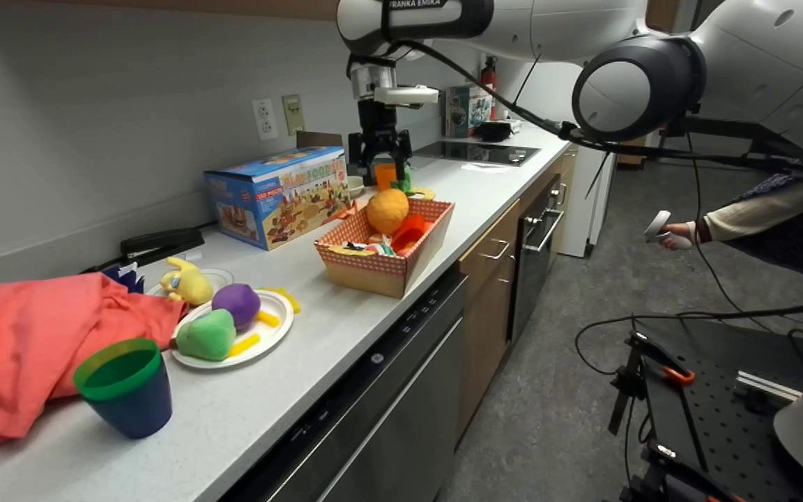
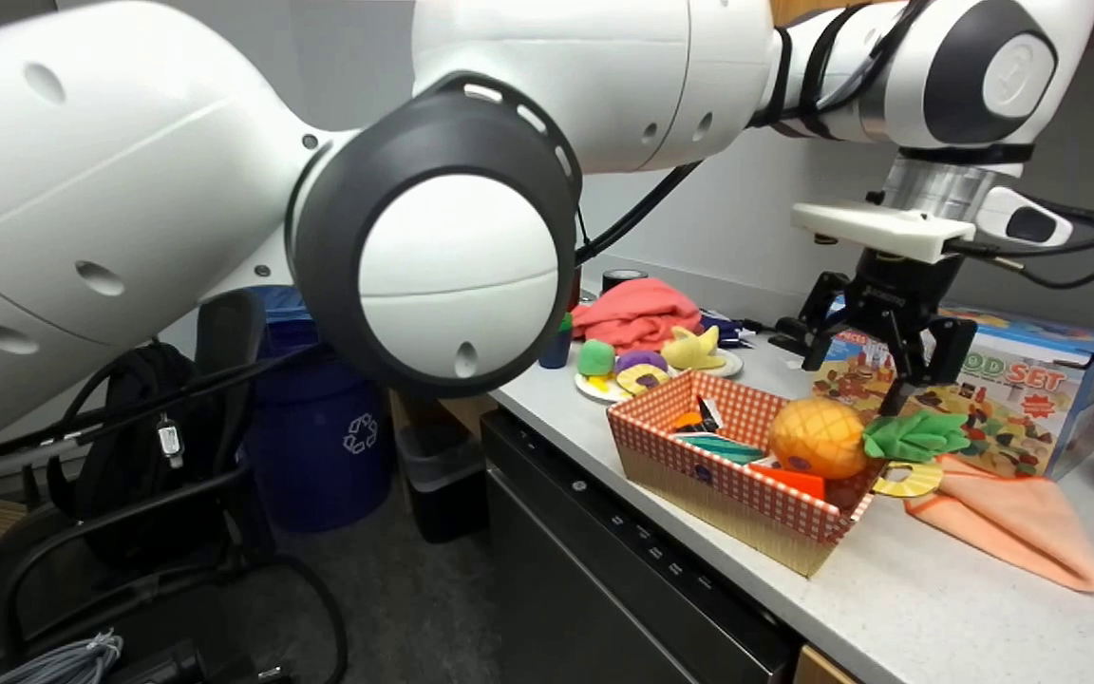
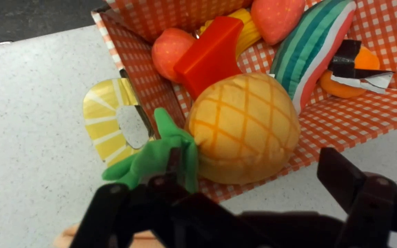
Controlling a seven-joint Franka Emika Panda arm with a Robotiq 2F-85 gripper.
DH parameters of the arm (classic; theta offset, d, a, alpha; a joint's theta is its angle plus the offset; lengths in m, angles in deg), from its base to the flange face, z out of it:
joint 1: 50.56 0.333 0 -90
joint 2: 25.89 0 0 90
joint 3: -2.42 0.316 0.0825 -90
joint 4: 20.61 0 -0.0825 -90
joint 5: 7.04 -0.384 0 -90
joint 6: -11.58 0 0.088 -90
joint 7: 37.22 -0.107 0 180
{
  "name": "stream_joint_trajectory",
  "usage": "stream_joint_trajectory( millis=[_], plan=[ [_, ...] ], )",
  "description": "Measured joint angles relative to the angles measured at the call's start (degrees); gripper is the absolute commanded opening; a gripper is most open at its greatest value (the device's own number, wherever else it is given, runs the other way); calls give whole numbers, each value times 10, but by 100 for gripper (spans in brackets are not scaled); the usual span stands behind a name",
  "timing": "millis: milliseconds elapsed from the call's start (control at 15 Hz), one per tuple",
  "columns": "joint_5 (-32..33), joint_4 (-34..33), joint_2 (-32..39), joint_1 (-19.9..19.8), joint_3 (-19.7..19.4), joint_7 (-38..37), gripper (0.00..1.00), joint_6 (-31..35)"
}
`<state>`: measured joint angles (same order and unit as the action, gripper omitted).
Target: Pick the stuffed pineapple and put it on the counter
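Observation:
The stuffed pineapple is an orange-yellow plush with a green leafy tuft. It lies on its side at one end of a red-checked basket in both exterior views (image 1: 387,211) (image 2: 818,439) and the wrist view (image 3: 245,127). Its tuft hangs over the basket's rim. My gripper (image 1: 383,178) (image 2: 846,377) is open and empty, just above the pineapple. In the wrist view my gripper (image 3: 252,162) has one finger over the tuft and the other beyond the body's far side. I cannot tell whether the finger touches the tuft. The pale counter (image 1: 335,331) (image 2: 974,608) (image 3: 40,103) carries the basket.
The basket (image 1: 366,275) (image 2: 727,508) also holds a red toy piece (image 3: 212,51), a watermelon slice (image 3: 308,51) and other toys. A play food box (image 1: 283,192) stands behind it. An orange cloth (image 2: 1012,522), a plate of toys (image 1: 279,335) and a cup (image 1: 133,397) are nearby.

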<state>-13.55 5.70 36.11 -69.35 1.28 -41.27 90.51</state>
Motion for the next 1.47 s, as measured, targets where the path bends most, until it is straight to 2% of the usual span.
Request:
stream_joint_trajectory(
  millis=[400,1467],
  plan=[
    [5,0,27,4,0,0,100,-5],
    [7,-1,29,4,-1,0,100,-10]
  ],
)
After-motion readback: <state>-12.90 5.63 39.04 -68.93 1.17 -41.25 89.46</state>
